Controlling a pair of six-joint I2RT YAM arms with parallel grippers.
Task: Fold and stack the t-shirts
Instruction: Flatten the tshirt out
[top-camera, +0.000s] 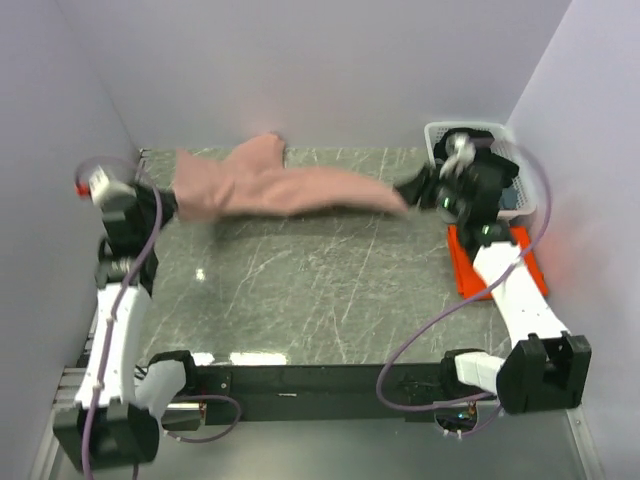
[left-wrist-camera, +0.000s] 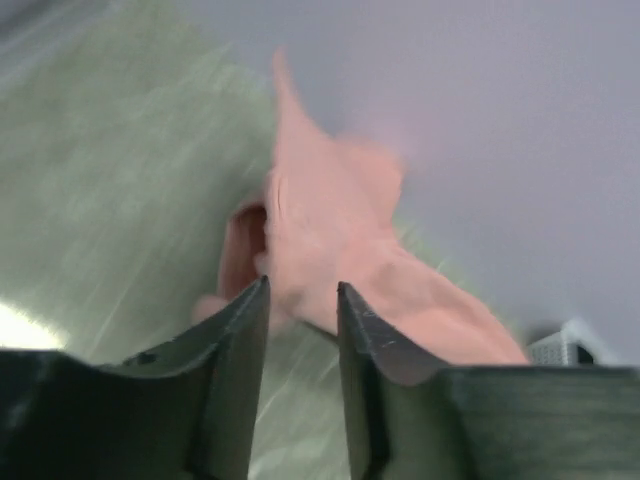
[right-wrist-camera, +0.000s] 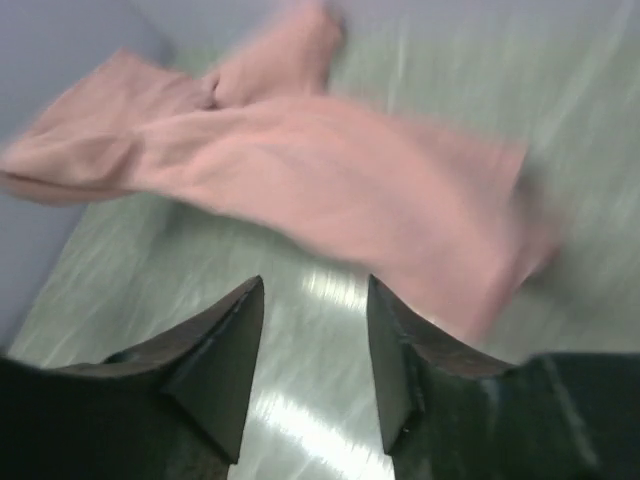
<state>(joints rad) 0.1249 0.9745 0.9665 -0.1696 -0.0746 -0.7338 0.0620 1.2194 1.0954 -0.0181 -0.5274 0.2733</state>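
**Now: dusty-pink tee strung across the far side, nothing gripped**

My left gripper sits at the far left of the dark marbled table. Its jaws are narrowly apart with nothing between them, and the cloth begins just past the tips. My right gripper is at the far right, its jaws wider, with bare tabletop in the gap and the cloth's other end just ahead. The tee spans between both, bunched toward the left and blurred; I cannot tell whether it lies flat. Also noted: a flat orange object at the right edge under my right arm, near the white basket in the far-right corner.
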